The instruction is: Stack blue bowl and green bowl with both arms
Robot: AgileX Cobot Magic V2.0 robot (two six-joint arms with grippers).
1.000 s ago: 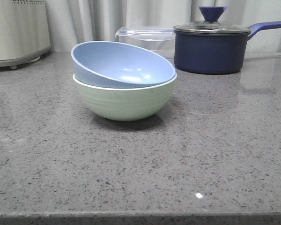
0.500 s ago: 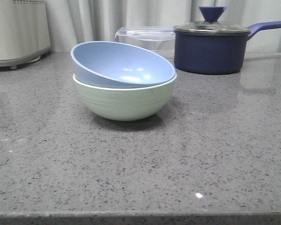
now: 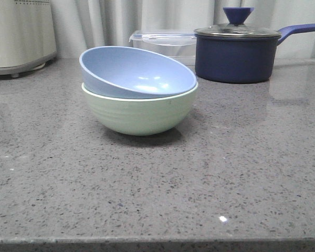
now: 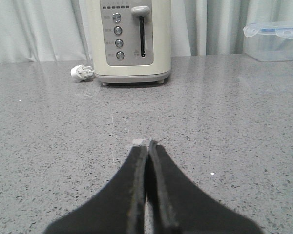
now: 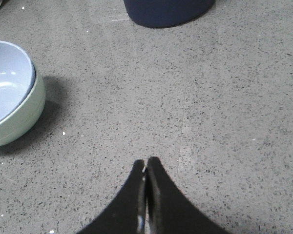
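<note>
The pale blue bowl (image 3: 139,72) sits tilted inside the mint-green bowl (image 3: 140,113) on the grey counter in the front view, its left rim raised. Neither arm shows in the front view. In the right wrist view the blue bowl (image 5: 5,80) nested in the green bowl (image 5: 20,118) lies off to one side, well apart from my right gripper (image 5: 146,163), which is shut and empty over bare counter. My left gripper (image 4: 145,145) is shut with nothing in it, low over the counter; the bowls do not appear in its view.
A dark navy lidded saucepan (image 3: 236,51) stands at the back right, with a clear plastic box (image 3: 165,43) beside it. A cream toaster (image 3: 21,34) stands at the back left. In the left wrist view the toaster (image 4: 131,41) and its plug (image 4: 81,72) are ahead.
</note>
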